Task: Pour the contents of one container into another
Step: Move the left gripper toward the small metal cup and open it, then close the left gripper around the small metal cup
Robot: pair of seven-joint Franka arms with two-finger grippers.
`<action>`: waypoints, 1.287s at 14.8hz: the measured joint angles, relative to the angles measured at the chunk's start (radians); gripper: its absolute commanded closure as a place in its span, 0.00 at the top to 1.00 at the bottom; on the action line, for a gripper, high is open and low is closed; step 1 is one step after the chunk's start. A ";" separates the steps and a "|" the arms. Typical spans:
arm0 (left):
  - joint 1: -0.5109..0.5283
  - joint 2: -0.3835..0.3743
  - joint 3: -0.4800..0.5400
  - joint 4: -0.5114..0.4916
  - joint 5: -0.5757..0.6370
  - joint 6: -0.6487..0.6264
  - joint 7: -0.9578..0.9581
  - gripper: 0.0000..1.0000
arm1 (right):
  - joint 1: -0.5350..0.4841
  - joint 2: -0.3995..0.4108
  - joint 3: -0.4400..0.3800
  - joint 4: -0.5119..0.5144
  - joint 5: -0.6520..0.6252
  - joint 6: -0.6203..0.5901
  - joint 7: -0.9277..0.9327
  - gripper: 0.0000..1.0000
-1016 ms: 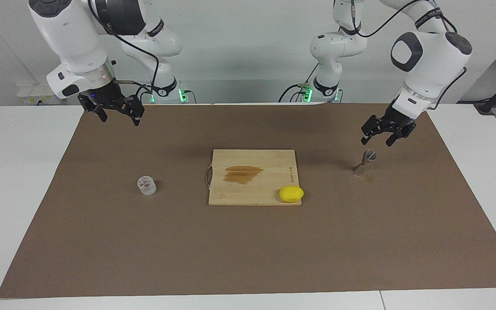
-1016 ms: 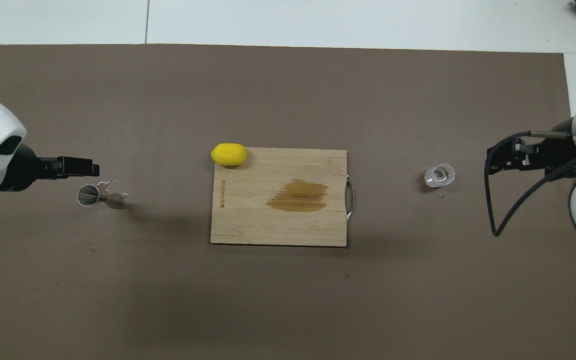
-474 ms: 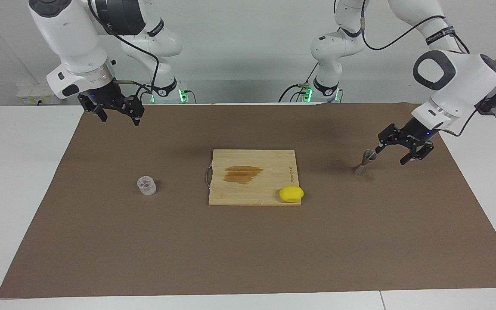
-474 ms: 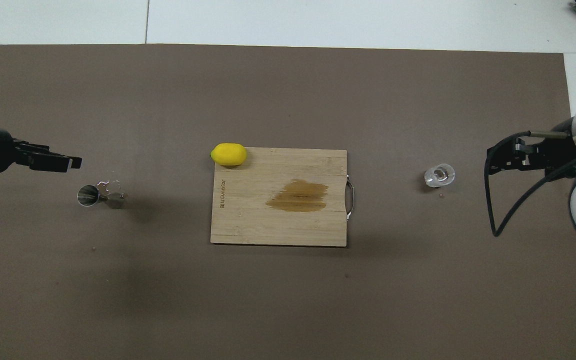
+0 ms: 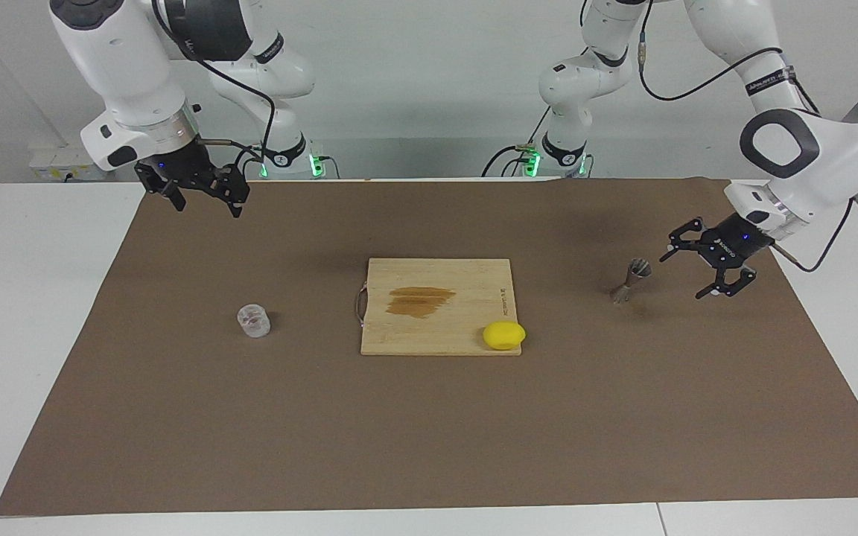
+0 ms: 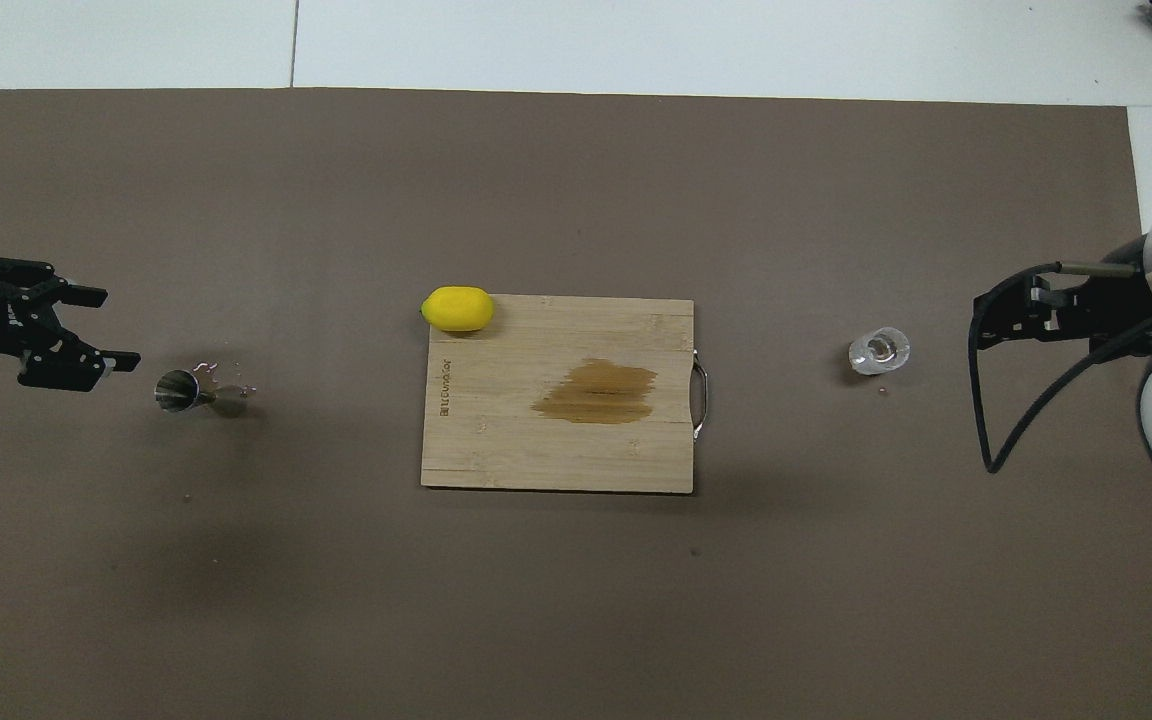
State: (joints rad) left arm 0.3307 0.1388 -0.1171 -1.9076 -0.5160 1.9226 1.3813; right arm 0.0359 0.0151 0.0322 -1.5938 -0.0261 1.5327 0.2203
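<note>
Cutting board (image 5: pixel 436 307): lying mid-table, dark printed mark along one edge, too small to read; brown stain (image 5: pixel 420 301) showing on top. Lemon (image 5: pixel 504 335) sitting on board corner toward left arm's end.
Brown mat (image 5: pixel 429 432) covering white table (image 5: pixel 42 298); pale wall w/ socket strip at robots' end.
Glass cup (image 5: pixel 254 321): standing on mat toward right arm's end, untouched.
Jigger (image 5: pixel 630 280): standing upright on mat toward left arm's end, apart from gripper.
Left gripper (image 5: pixel 707 272): hanging just beside jigger, fingers spread, gripping nothing; shifted outward and lower vs 1 s ago.
Right gripper (image 5: pixel 205 205): waiting over mat near side edge, fingers apart, empty; unchanged.
</note>
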 measured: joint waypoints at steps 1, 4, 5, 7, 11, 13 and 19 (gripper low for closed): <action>0.002 0.011 0.000 0.001 -0.003 -0.014 0.015 1.00 | 0.000 0.000 0.000 0.000 0.000 0.000 0.000 1.00; 0.004 0.052 -0.001 0.012 -0.036 -0.076 0.048 1.00 | 0.000 0.000 0.000 0.000 0.000 0.000 0.000 1.00; 0.011 0.070 0.000 0.024 -0.046 -0.093 0.093 1.00 | 0.000 0.000 0.000 0.000 0.000 0.000 0.000 1.00; 0.035 0.106 0.000 0.049 -0.070 -0.115 0.233 1.00 | 0.000 0.000 0.000 0.000 0.000 0.000 0.000 1.00; 0.066 0.128 0.000 0.058 -0.131 -0.178 0.439 1.00 | 0.000 0.000 0.000 0.000 0.000 0.000 0.000 1.00; 0.088 0.128 0.000 0.058 -0.169 -0.241 0.491 1.00 | 0.000 0.000 0.000 0.000 0.000 0.000 0.000 1.00; 0.201 0.137 0.001 0.016 -0.309 -0.370 0.746 1.00 | 0.000 0.000 0.000 0.000 0.000 0.000 0.000 1.00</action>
State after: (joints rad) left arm 0.5315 0.2753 -0.1161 -1.8918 -0.8252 1.5531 2.1276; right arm 0.0359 0.0151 0.0322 -1.5938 -0.0261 1.5327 0.2203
